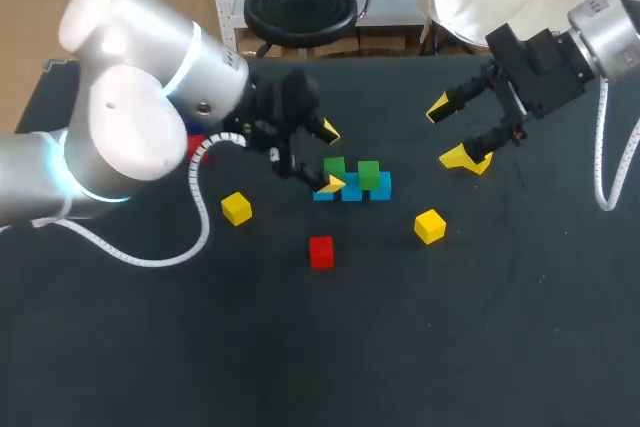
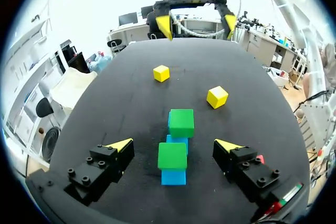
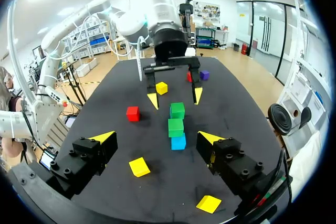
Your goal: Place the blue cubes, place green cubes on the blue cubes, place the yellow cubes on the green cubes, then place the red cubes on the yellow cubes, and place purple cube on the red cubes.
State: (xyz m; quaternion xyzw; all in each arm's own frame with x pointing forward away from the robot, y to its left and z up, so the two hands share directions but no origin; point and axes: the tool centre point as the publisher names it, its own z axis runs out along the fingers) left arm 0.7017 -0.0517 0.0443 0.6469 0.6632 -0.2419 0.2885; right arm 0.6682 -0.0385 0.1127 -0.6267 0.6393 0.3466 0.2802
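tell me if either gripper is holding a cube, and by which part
Nothing is held. The left gripper is open, a green cube between its fingers but untouched; the right gripper is open and empty.

Bright overhead light (even), faint shadows, glare on left arm [image 1: 125, 22]

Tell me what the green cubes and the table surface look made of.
Green cubes: probably painted wood or hard plastic, given the flat faces, crisp edges and even matte colour. Table surface: seemingly a dark cloth or felt-like mat, matte with no glare.
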